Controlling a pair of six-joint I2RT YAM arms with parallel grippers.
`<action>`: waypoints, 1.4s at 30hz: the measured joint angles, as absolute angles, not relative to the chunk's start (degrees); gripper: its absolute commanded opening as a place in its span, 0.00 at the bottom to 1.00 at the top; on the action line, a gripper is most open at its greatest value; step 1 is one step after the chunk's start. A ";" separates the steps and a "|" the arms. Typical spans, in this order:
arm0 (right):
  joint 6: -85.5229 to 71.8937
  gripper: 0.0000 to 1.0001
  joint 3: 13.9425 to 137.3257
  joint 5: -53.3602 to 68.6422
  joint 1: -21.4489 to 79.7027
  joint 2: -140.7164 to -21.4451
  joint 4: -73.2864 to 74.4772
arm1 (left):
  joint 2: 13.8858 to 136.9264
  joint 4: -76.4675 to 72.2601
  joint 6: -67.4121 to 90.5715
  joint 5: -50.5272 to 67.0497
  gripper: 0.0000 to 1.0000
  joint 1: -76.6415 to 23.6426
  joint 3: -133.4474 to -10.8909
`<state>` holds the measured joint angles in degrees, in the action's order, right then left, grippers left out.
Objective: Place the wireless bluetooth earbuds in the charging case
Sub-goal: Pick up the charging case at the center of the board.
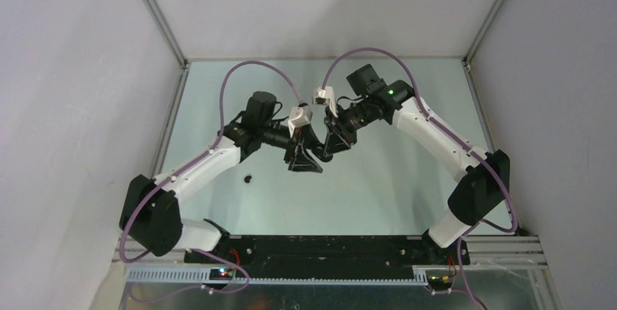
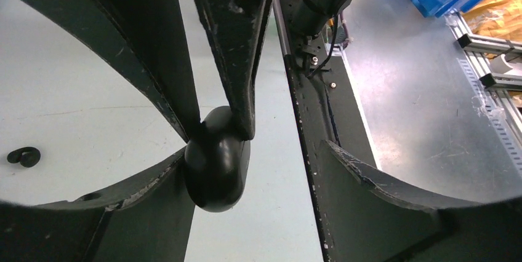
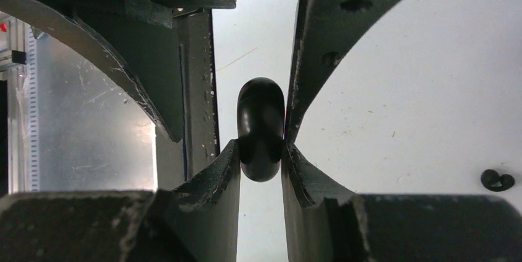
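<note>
Right wrist view has the right gripper [image 3: 260,154] pinching the black charging case [image 3: 261,114], likely steadying it for the left gripper [image 2: 253,151], jaws parted astride it, while one black earbud [image 3: 497,180] lies loose, near-left.

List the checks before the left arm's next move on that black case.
1. Right gripper clamped on the charging case: ok.
2. Left gripper gripping the case: not ok; jaws wide, only one side touches it.
3. Case lid open: cannot tell.
4. Black earbud lying on the table, clear of both grippers: ok.
5. Second earbud in view: not ok; only one shows.
</note>
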<state>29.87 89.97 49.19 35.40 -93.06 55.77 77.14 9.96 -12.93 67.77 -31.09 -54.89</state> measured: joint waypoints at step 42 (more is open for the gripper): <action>27.03 0.12 88.79 51.96 32.82 -90.41 51.99 | 79.20 4.69 -7.33 67.79 0.55 -30.96 -56.07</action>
